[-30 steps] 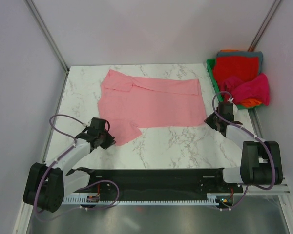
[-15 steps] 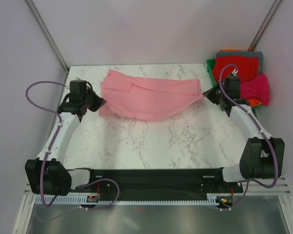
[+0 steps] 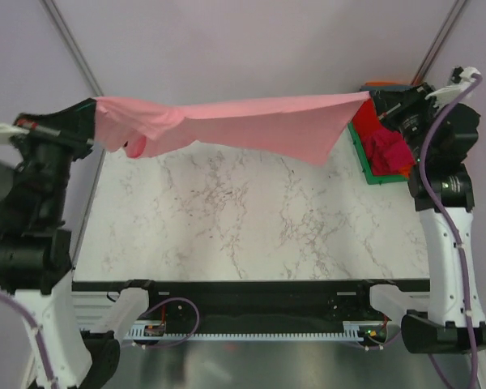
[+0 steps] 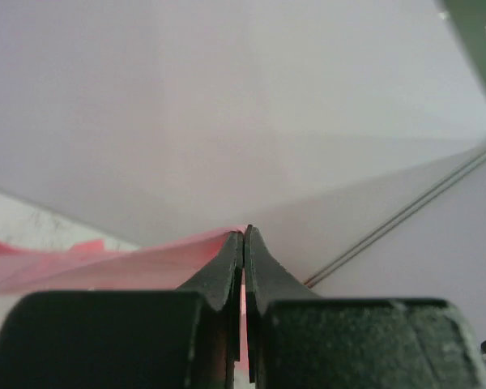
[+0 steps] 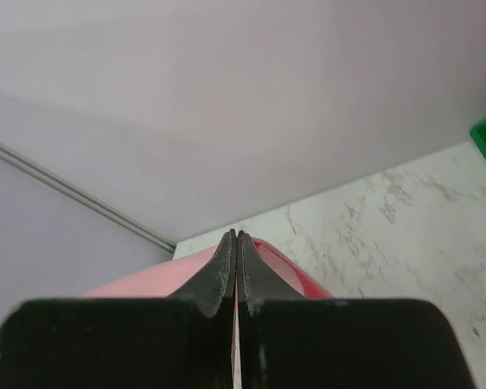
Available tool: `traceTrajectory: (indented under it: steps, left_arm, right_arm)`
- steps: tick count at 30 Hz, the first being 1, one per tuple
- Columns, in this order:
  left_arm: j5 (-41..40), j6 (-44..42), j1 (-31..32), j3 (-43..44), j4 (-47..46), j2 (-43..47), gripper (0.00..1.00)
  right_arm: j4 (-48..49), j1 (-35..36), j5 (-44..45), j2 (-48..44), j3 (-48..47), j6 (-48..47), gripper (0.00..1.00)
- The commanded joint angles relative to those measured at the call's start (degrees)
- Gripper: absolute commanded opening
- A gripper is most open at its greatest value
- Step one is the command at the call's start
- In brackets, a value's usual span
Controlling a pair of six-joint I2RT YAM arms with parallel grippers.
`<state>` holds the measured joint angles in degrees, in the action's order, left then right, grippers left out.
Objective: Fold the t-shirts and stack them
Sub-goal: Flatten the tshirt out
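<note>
Step in hand: opening the pink t-shirt point(image 3: 243, 126) out before the fold. It hangs in the air, stretched between the 2 claws above the far edge of the counter point(image 3: 251, 227). The lower hem sags most toward the far right corner.

The left claw point(image 3: 91, 123) is over the far left corner. The wrist view shows its fingers point(image 4: 227, 267) pinched tight with pink cloth in the slit. The right claw point(image 3: 371, 99) is at the far right corner, also clamped on pink cloth.

Next move, my read: lower both claws together toward the near edge, keep tension, lay the shirt flat mid-counter.

Room: bare marble from the far edge to the near edge, nothing lying on it. The tight spot is the far right corner. The green bin point(image 3: 363, 162) with the red t-shirt point(image 3: 363, 123) and magenta t-shirt point(image 3: 389, 150) sits just beside the right claw and the hanging hem, so there's a snag risk. Walls sit close on the left and far sides.
</note>
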<state>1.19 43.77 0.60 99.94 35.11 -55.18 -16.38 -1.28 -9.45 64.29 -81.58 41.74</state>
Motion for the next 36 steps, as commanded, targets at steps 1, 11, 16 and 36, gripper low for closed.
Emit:
traceTrajectory:
  steps: [1,11,16,36]
  left_arm:
    - [-6.9,-3.1,-0.2,5.9,-3.7,5.2,0.02]
    - [-6.4,-3.7,-0.2,16.6,-3.0,-6.5,0.02]
    - [-6.4,-1.6,-0.2,16.5,-1.9,-15.2,0.02]
    - [4.2,2.4,-4.6,42.0,-9.6,-47.5,0.02]
  right_arm:
    - [0.4,0.0,0.4,-5.0,-4.3,-1.4,0.00]
    - [-0.1,0.0,3.2,-6.0,-8.1,1.0,0.00]
    - [-0.8,0.0,2.9,0.3,-6.4,2.8,0.00]
    - [-5.0,-6.5,-3.6,34.2,-37.1,5.9,0.00]
